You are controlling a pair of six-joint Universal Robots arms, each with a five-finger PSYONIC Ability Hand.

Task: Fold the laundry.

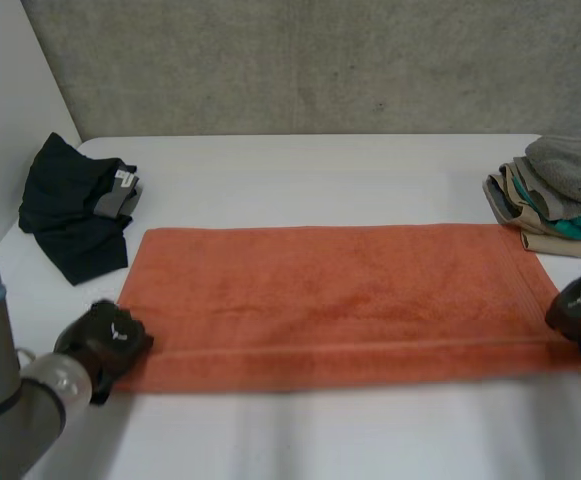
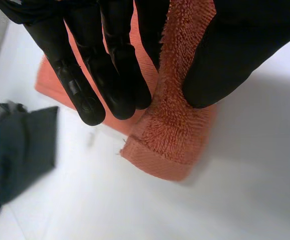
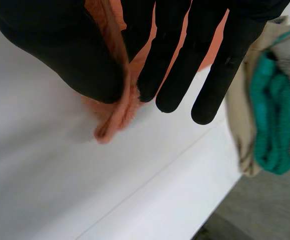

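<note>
An orange towel (image 1: 340, 295) lies spread flat across the white table (image 1: 320, 430), its long side running left to right. My left hand (image 1: 105, 340) is at its near left corner; in the left wrist view that corner (image 2: 172, 135) is pinched between thumb and straight fingers (image 2: 112, 75). At the near right corner sits my right hand (image 1: 578, 305). In its wrist view the thumb and fingers (image 3: 174, 75) pinch that orange corner (image 3: 117, 117), which hangs just above the table.
A dark crumpled garment (image 1: 75, 205) lies at the back left, close beside the towel's far left corner. A stack of folded laundry (image 1: 560, 195) in grey, beige and teal stands at the back right, also in the right wrist view (image 3: 272, 115). A white wall borders the table's left side.
</note>
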